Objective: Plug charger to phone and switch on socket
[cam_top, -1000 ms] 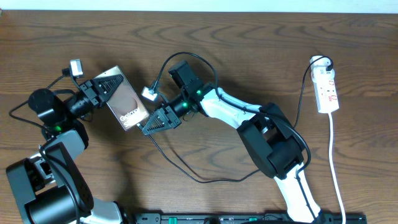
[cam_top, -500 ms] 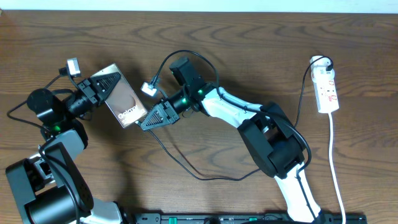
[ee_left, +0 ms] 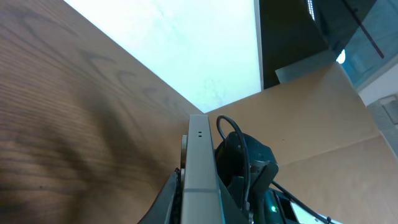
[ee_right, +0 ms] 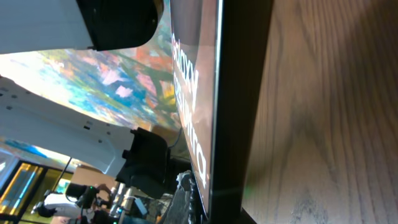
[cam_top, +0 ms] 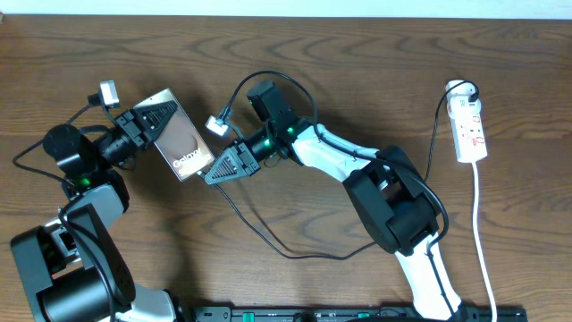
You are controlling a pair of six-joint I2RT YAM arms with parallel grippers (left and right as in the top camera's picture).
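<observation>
My right claw, closed with the charger trailing from under it, has edged up to the phone. My left claw stays clamped on the phone, so insertion looks imminent.

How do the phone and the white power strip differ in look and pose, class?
The phone is a brownish slab, tilted diagonally and gripped by the left gripper. The power strip is white and narrower, and lies straight and untouched. Both are flat rectangles.

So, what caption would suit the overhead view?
The left gripper holds the phone while the right gripper holds the charger at its edge; the socket lies apart.
</observation>
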